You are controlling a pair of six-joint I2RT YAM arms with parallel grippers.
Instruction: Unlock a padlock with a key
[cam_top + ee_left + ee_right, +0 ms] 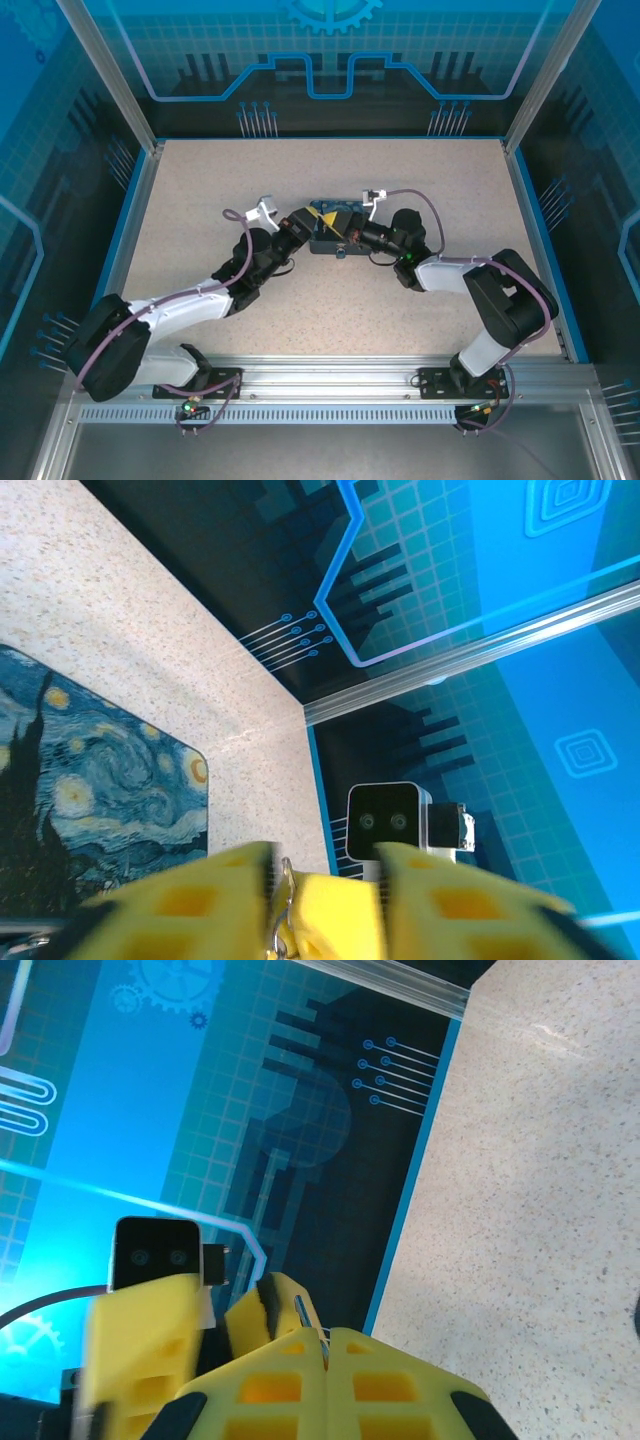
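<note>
The left gripper's [325,880] yellow fingers [190,905] are flanking a thin metal piece [284,892] at bottom centre, while a swirly-painted tin [90,800] is lying at left on the speckled table [150,620].

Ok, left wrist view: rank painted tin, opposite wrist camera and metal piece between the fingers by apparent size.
1. painted tin, cropped by frame
2. opposite wrist camera
3. metal piece, smallest despite being nearest the lens
</note>
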